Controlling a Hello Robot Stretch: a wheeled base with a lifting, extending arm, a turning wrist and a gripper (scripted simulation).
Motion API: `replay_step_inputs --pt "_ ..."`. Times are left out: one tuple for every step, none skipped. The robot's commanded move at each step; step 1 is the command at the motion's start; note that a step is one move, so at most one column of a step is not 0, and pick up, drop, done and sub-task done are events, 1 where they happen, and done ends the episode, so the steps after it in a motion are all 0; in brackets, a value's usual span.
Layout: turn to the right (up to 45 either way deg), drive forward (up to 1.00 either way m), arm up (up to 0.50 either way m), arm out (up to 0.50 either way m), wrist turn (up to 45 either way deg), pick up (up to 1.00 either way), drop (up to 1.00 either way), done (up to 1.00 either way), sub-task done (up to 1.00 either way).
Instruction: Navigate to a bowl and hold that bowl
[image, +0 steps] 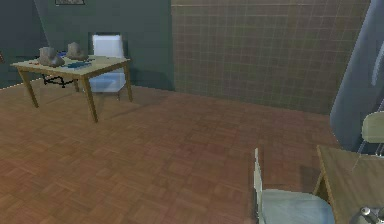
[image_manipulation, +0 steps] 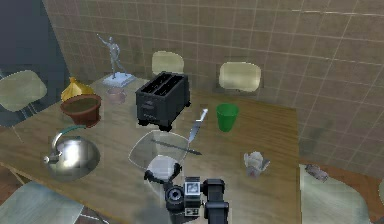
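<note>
Arm side view: wooden table (image_manipulation: 300, 135) set before a tan tiled wall (image_manipulation: 300, 30). Clear bowl (image_manipulation: 150, 152) on the tabletop by the near edge, about mid-picture. Gripper (image_manipulation: 157, 180) at the bowl's near rim, over or touching not discernible. Spacing of the fingers not discernible; likewise whether anything is held, with the bowl lying on the table right behind.

Around the bowl: black toaster (image_manipulation: 163, 100) just beyond; slim utensil (image_manipulation: 197, 125) slanting between toaster and green cup (image_manipulation: 228, 117); small pale shaker-like item (image_manipulation: 256, 162) well to the right; silver round vessel (image_manipulation: 72, 155) to the left, apart from the bowl; brown pot (image_manipulation: 82, 108) with yellow contents behind that; silver-grey figure (image_manipulation: 112, 62) farther back. Three pale chairs (image_manipulation: 240, 78) along the far side.

Forward view: reddish wood floor (image: 170, 150); second table (image: 85, 70) at far left bearing small items, with a white chair (image: 108, 48) behind it; dark green wall (image: 140, 30) meeting the tiled one.
</note>
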Motion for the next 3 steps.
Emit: replay_step_inputs --pt "0.0 0.0 0.0 0.0 0.0 1.0 0.0 0.0 0.0" --pt "0.0 0.0 0.1 0.0 0.0 0.0 0.0 0.0 0.0" --pt "0.0 0.0 0.0 0.0 0.0 0.0 0.0 1.0 0.0"
